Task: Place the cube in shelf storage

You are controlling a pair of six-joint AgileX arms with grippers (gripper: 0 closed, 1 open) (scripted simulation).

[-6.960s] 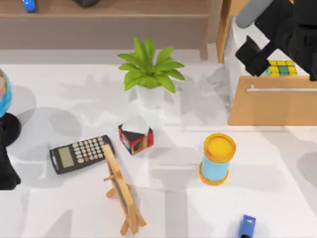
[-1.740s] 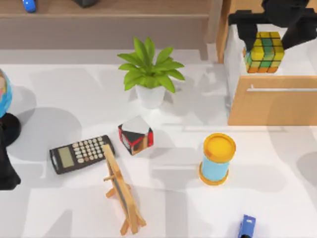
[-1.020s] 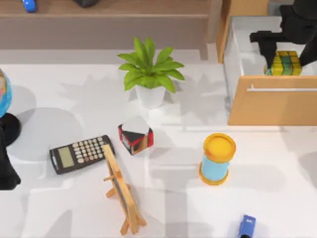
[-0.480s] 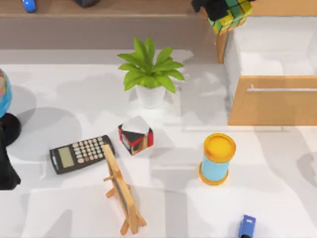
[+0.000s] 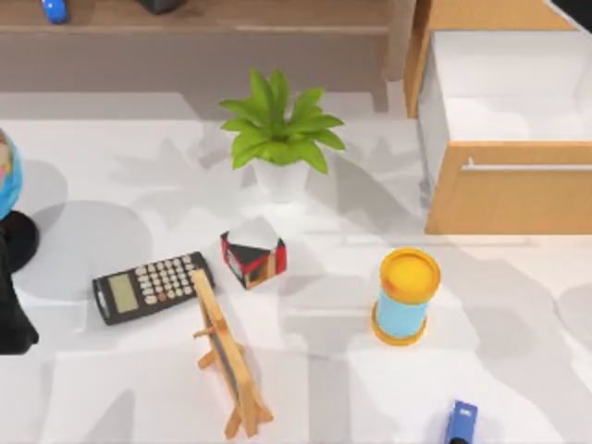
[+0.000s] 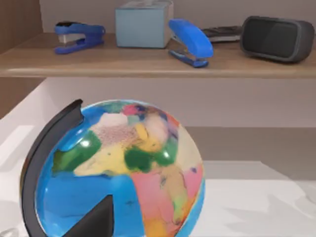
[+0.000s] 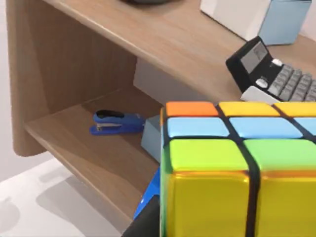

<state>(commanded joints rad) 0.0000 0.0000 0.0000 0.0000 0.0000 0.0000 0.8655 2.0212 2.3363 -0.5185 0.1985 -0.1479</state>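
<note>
Wooden shelf [image 7: 123, 163] now filling right wrist view; cube [image 7: 237, 173] gone from top view, grip state unclear.

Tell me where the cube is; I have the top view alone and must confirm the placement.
Observer: In the right wrist view the cube sits close before the camera, with the shelf storage beyond it.
Operator: What lies on the board ahead?
Observer: A blue stapler lies on the lower board, past the cube.
Operator: And the left arm?
Observer: Its wrist view faces the globe.
</note>
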